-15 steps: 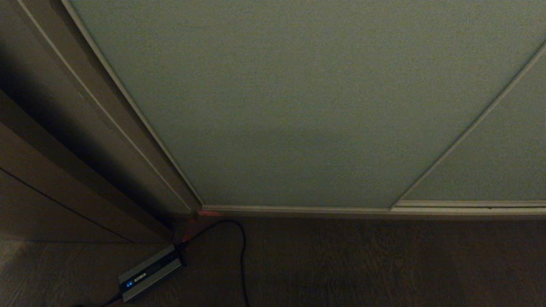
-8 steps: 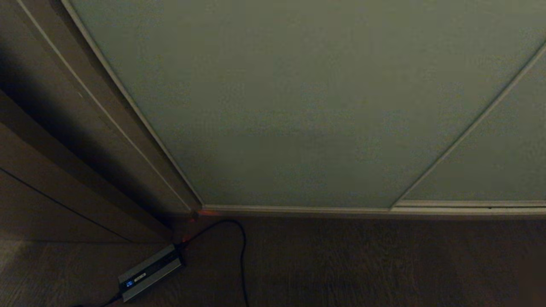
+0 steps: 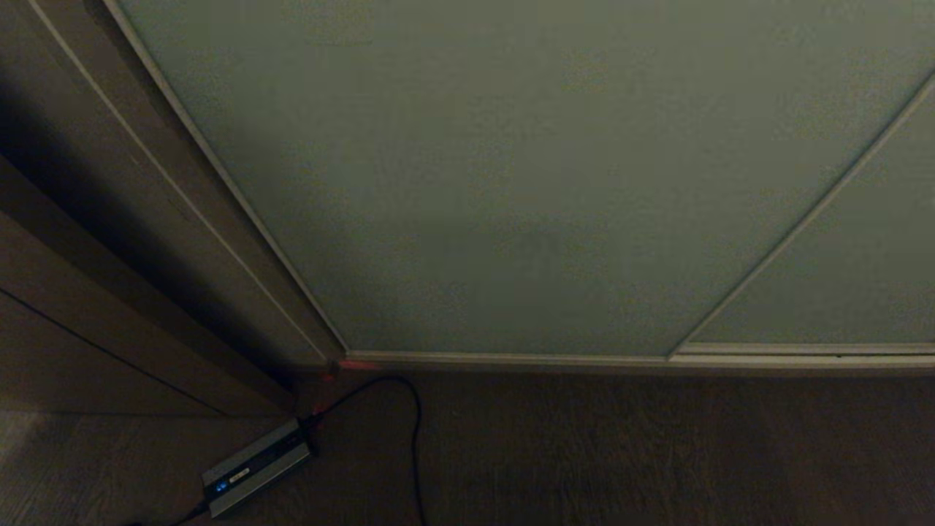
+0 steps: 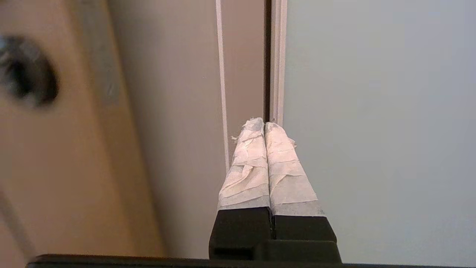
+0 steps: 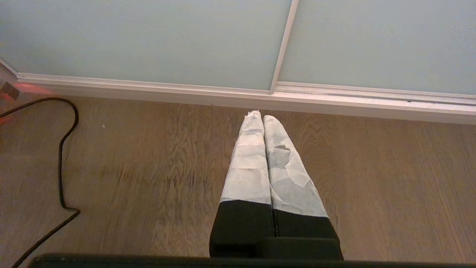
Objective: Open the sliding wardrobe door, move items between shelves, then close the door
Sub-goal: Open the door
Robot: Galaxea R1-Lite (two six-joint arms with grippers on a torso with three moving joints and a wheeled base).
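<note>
Head and wrist views: sliding wardrobe door (image 3: 511, 183) closed | L pincer (image 4: 264, 124) pressed together nr door edge | R pincer (image 5: 259, 117) pressed together

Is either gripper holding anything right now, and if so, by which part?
Nothing is held. The left gripper is shut and empty, pointing at the frame edge of the sliding wardrobe door. The right gripper is shut and empty above the floor.

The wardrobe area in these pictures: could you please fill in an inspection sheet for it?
Surface: wooden floor, bare apart from cable and brick.
Job's things: sliding wardrobe door closed; cushions and shelves not seen.
Clutter: grey power brick on floor near the door's left corner.
Grippers: left gripper shut, aimed at the door's left edge; right gripper shut, over floor.
Cables: black cable looping from brick.
Surroundings: brown wood side panelling at left.
</note>
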